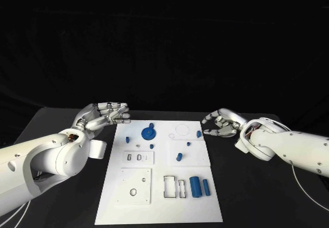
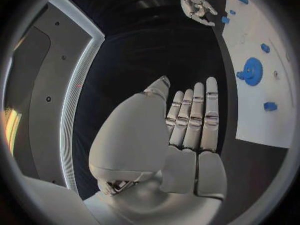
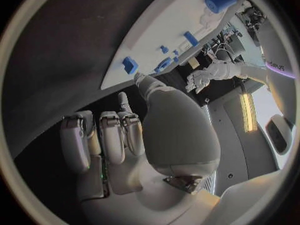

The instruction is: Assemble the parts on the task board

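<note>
Small parts at the far end of the task board [image 1: 159, 209] are hard to id; tiny grey bits by the gear [image 1: 148, 131] unclear. Right hand [image 1: 220, 124] at approx 2 o'clock off the board's far right corner: fingers curled in, loosely apart, nothing seen in them, just off the board edge near a small blue piece [image 1: 198, 134]. Left hand [image 1: 110, 113] at approx 10 o'clock off the far left corner: fingers straight, side by side, holding nothing, over bare table [image 1: 62, 118]. Two blue cylinders [image 1: 199, 186] lie at 5 o'clock on the board, beside rectangular slots.
</note>
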`<action>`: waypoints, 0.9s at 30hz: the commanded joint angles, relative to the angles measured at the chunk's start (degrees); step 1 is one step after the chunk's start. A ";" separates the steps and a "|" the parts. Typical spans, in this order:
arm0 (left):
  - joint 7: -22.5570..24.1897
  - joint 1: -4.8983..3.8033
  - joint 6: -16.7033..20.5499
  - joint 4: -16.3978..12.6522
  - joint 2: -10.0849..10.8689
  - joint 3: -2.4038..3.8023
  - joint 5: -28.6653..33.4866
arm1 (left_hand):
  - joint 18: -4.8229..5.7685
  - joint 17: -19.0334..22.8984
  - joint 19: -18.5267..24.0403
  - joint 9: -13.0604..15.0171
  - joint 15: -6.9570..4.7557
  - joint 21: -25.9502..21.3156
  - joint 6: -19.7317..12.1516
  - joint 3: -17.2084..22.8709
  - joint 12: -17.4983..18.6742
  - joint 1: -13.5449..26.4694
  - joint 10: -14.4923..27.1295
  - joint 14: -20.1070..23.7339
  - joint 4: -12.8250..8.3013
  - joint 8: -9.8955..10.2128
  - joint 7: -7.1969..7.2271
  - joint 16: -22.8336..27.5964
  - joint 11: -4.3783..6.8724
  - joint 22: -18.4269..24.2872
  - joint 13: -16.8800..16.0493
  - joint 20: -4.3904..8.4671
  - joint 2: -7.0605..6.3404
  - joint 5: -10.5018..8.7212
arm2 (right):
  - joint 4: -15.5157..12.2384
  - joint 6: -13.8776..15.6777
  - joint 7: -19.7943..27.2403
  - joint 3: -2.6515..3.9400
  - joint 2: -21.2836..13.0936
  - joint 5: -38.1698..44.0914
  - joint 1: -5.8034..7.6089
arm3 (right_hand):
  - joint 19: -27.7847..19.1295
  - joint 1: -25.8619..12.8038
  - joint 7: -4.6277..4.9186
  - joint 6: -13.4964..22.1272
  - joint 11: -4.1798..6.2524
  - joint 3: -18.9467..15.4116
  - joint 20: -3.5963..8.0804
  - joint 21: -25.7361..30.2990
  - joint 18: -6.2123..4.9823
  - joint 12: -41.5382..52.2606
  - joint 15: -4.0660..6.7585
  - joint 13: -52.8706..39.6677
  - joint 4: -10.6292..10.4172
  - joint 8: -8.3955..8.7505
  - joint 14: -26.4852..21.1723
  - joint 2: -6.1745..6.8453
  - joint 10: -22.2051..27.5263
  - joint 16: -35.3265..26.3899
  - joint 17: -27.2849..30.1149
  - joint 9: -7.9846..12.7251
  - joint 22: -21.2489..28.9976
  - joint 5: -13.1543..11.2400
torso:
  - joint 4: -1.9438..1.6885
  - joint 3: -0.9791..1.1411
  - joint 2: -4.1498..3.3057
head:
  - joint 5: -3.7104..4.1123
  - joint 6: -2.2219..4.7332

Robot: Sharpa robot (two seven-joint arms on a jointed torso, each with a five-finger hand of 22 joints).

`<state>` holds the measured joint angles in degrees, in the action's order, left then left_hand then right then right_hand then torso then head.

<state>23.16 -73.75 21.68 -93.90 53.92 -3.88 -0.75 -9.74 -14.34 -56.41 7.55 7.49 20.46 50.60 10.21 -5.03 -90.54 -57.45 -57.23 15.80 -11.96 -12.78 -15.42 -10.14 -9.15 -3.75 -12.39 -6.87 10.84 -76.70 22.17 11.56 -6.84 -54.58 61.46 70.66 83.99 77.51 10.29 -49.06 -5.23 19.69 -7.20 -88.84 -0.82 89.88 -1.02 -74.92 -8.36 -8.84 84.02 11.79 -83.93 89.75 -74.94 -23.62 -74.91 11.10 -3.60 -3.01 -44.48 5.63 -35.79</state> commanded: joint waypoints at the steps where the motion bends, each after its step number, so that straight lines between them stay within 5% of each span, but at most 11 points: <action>1: 0.47 -0.04 -1.03 -0.12 -0.08 0.04 0.22 | -0.51 -0.06 0.20 -0.05 -0.16 0.28 -0.19 0.27 0.23 0.25 0.16 0.36 -0.06 0.24 -0.11 0.27 0.01 -0.08 -0.03 -0.01 -0.17 -0.23 | 0.66 -0.09 -0.37 -0.07 0.59 0.97 -0.65 | 5.06 0.17 0.06 0.64 -0.28 -0.02 0.05 -0.01 0.42 0.12 -0.23 -15.08 0.38 0.44 5.78 0.56 -6.07 0.05 -14.18 0.12 -13.77 0.19 | 0.03 -0.01 -0.01 | -0.22 -0.22; 27: 0.21 -0.04 -0.78 0.01 -0.05 0.04 0.20 | -0.52 -0.14 0.24 -0.05 -0.18 0.34 -0.15 0.34 0.26 0.17 0.06 0.35 -0.16 0.24 -0.12 0.31 0.02 -0.10 -0.04 0.00 -0.23 -0.21 | 1.75 -0.24 -0.70 -0.11 3.22 1.21 -1.61 | 5.50 0.03 -0.39 -2.89 0.01 1.05 0.05 -0.53 0.60 0.12 -0.04 -15.08 0.68 -0.80 5.89 -0.77 -6.07 0.16 -14.66 -0.58 -14.38 -0.01 | 0.11 0.01 0.12 | -0.98 -0.97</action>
<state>23.10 -73.75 21.67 -93.82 53.96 -3.88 -0.70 -9.74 -14.43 -56.42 7.55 7.48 20.46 50.60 10.37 -5.03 -90.54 -57.45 -57.23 15.64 -11.96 -12.78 -15.42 -10.14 -9.19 -3.75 -12.39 -6.86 10.84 -74.99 22.26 11.03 -6.94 -51.44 62.00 69.09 84.00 77.51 9.90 -51.75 -5.23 20.45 -7.20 -89.08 -0.82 89.87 -1.02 -74.92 -7.66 -9.51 84.02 11.75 -83.94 89.75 -74.92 -24.14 -74.95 11.09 -3.46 -3.02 -44.37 4.63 -36.72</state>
